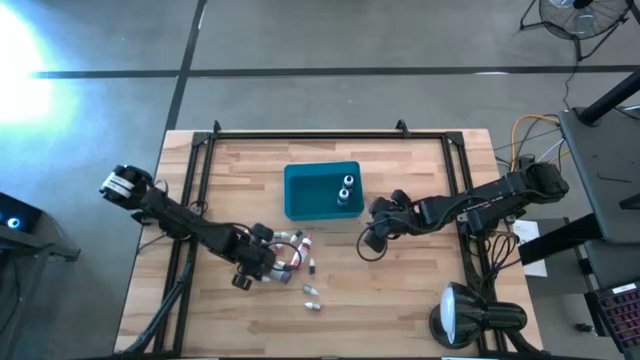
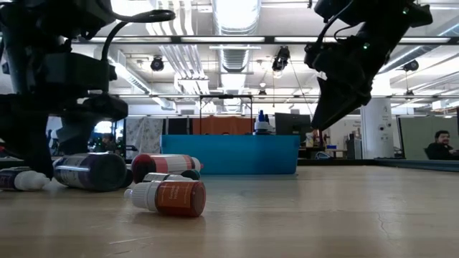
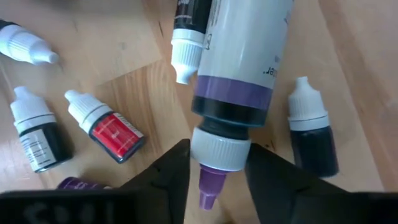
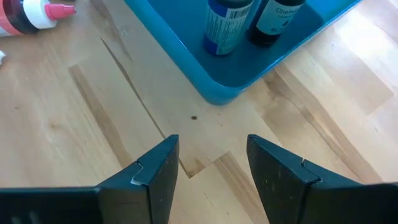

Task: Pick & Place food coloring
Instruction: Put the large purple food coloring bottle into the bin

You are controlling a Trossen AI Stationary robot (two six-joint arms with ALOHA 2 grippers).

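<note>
Several small food coloring bottles [image 1: 292,250] lie on their sides in a cluster left of centre on the table, and two more [image 1: 312,296] lie nearer the near edge. My left gripper [image 1: 258,262] is down at the cluster, shut on a purple-tipped bottle [image 3: 239,56]. Around it lie a red bottle [image 3: 115,134] and dark bottles [image 3: 311,134]. Two bottles [image 1: 346,190] stand upright in the teal bin [image 1: 300,195]. My right gripper [image 1: 368,243] is open and holds nothing, above the bare wood near the bin's near right corner [image 4: 217,93]. My left gripper has the purple-tipped bottle by its white cap [image 3: 219,144], pinched between the two fingers [image 3: 174,177], one on each side. The fingers come along the bottle's length from its tip end, low over the table. In the low view the dark bottle body [image 2: 90,170] lies on the wood.
A red-labelled bottle [image 2: 168,198] lies nearest the low camera, and a red one with a pink tip [image 4: 31,14] lies on the wood in front of the bin. A black lamp [image 1: 465,315] stands at the near right corner. A black frame [image 1: 330,135] runs along the far edge.
</note>
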